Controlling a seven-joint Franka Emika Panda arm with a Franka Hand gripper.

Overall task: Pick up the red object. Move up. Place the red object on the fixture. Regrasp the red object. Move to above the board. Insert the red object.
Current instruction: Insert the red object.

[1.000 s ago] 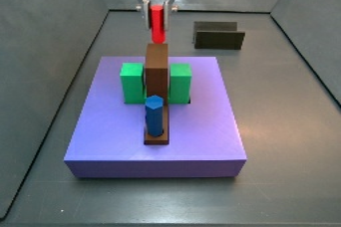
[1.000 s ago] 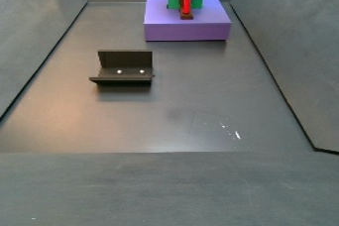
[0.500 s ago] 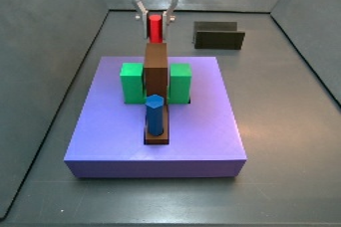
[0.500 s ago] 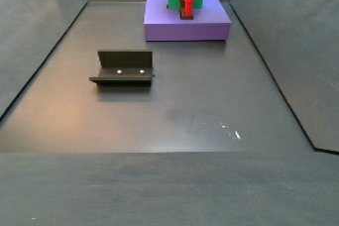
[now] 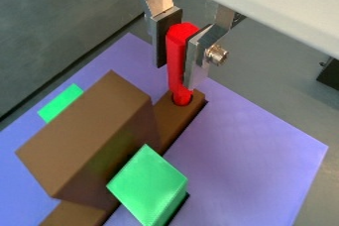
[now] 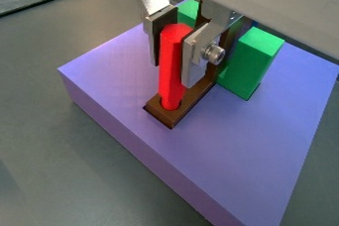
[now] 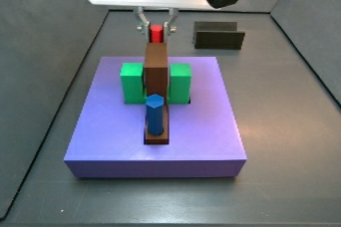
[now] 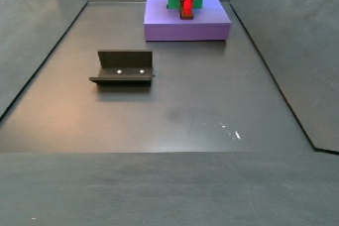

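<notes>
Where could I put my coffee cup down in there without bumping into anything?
The widest bare patch is the dark floor in front of the fixture. The front corners of the purple board, either side of the blue peg, are also free. It is crowded at the back, where the gripper holds the red object beside the brown bar and green blocks.

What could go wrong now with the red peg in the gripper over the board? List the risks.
1. The red peg has its lower tip at the brown strip's end; a slight tilt might jam it.
2. The gripper sits close to the green block; its fingers could hit it.
</notes>
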